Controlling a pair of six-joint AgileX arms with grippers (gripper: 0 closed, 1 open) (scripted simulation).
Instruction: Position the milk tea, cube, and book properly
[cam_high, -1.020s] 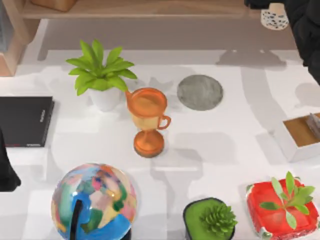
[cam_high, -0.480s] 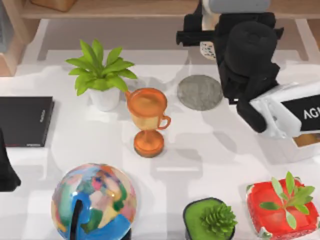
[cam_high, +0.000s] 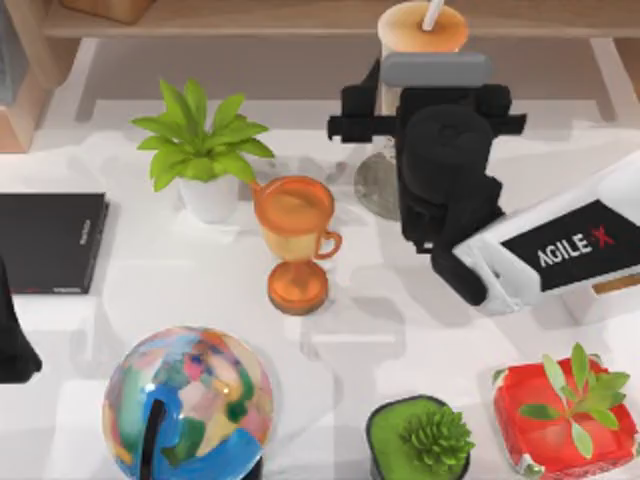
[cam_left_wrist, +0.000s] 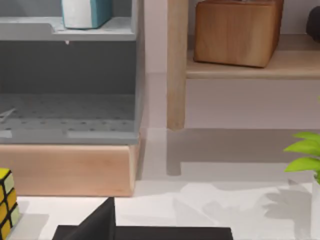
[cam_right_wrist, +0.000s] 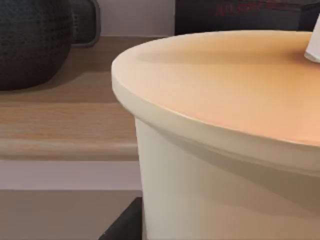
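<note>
Near the middle of the table, the right gripper (cam_high: 415, 95) holds the milk tea (cam_high: 422, 30), its fingers pressed against the cup's sides; the cup's broad beige lid (cam_right_wrist: 225, 80) looms in the right wrist view. Just below the arm lies a grey round mat (cam_high: 378, 185), partly covered. Left of it stand an orange goblet (cam_high: 295, 235) and a potted plant (cam_high: 203, 150). The left arm (cam_high: 12, 340) sits parked at the left edge; whether its fingers are spread cannot be told. A yellow cube (cam_left_wrist: 6, 202) rests near it, and the book (cam_left_wrist: 85, 12) lies flat on the table.

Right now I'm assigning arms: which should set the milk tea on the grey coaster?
Right. Its end effector is at the milk tea, just above the grey coaster; the left arm sits parked at the table's left edge.
</note>
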